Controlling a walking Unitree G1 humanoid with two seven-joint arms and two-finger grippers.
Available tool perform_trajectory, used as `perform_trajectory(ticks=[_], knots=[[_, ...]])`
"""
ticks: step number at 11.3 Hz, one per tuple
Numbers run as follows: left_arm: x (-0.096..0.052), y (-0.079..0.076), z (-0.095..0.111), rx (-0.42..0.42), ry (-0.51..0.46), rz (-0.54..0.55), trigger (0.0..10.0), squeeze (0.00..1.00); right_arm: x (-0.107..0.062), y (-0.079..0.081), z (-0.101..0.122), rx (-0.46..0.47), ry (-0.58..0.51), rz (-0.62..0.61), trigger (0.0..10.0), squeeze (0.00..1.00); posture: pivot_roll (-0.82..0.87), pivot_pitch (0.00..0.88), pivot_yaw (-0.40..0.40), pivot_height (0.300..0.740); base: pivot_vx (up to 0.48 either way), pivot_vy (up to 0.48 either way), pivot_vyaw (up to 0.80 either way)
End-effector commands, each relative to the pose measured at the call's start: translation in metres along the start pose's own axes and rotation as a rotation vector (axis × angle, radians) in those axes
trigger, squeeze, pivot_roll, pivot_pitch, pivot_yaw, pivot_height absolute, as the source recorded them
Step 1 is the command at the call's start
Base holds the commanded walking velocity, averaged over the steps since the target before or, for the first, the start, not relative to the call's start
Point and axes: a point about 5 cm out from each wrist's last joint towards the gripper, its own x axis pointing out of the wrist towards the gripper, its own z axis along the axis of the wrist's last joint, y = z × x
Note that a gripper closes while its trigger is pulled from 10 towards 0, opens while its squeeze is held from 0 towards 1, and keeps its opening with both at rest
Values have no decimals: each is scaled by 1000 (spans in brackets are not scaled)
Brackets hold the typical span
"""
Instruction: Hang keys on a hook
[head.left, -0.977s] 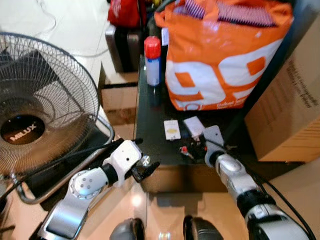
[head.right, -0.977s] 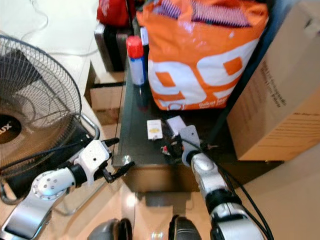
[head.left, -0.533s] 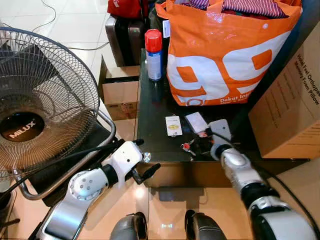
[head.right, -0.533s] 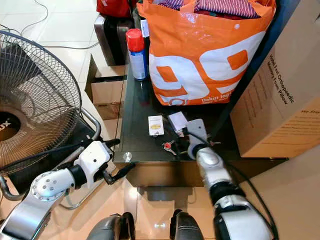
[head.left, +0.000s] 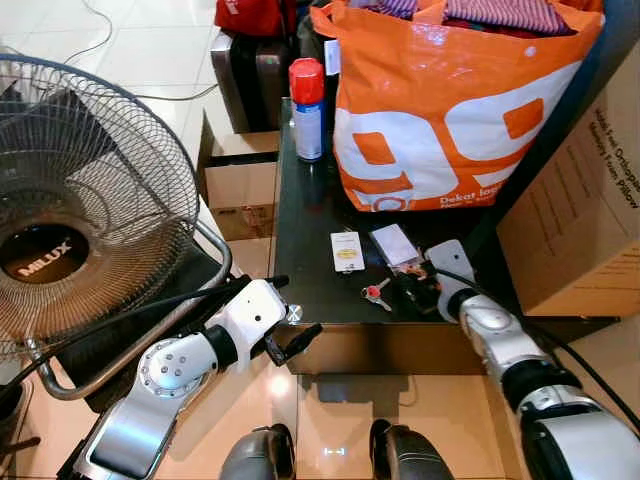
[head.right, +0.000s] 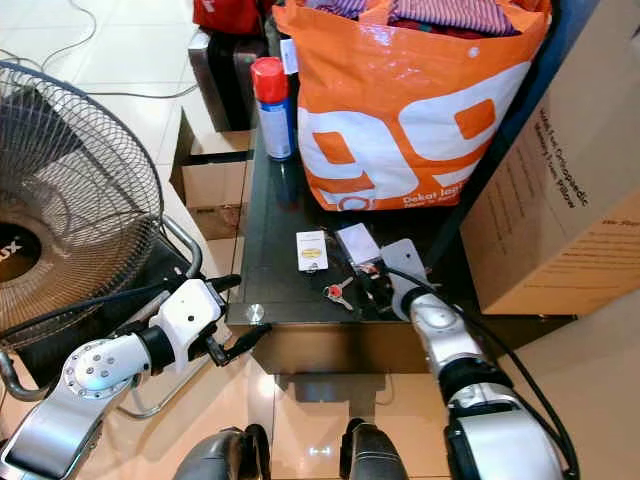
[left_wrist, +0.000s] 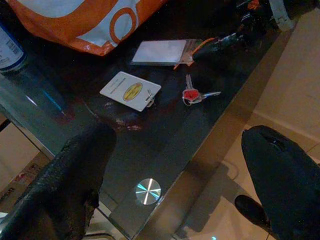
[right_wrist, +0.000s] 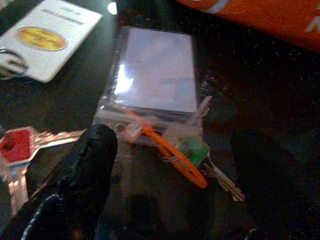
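I have the right gripper (head.left: 415, 290) down on the dark glass table (head.left: 305, 235), its two black fingers (right_wrist: 80, 175) spread apart and released, straddling a green-tagged key on an orange loop (right_wrist: 187, 155) that sits at the edge of a clear-sleeved card (right_wrist: 155, 75). Nothing is clamped between them. The red-headed keys (head.left: 375, 294) lie flat on the glass just to the left of that gripper, near the table's front edge; in the right wrist view they sit beside one finger. A white card with a yellow oval (head.left: 346, 252) rests a little further back. My left gripper (head.left: 290, 340) hangs in front of the table's front left corner, fingers (left_wrist: 75, 175) wide apart and empty. Behind the cards stand an orange shopping bag (head.left: 450, 110) and a red-capped spray can (head.left: 306, 110). A floor fan (head.left: 85, 210) is on the left, a cardboard box (head.left: 585, 190) on the right.
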Motion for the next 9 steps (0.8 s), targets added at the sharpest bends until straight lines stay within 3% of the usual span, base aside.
perform_trajectory(ticks=[1, 3, 9], knots=[[-2, 0, -5, -1, 24, -5, 10000, 0, -2, 2, -7, 6, 21, 27, 2353, 0, -46, 208, 42, 740, 0, 0, 0], [-1, -1, -4, 0, 22, -12, 10000, 0, -4, -1, -9, -3, 33, 53, 0, 0, -48, 203, 45, 740, 0, 0, 0], [0, -4, -6, -1, 26, -53, 10000, 0, -6, -5, -11, -6, 40, 80, 0, 0, -51, 194, 47, 740, 0, 0, 0]])
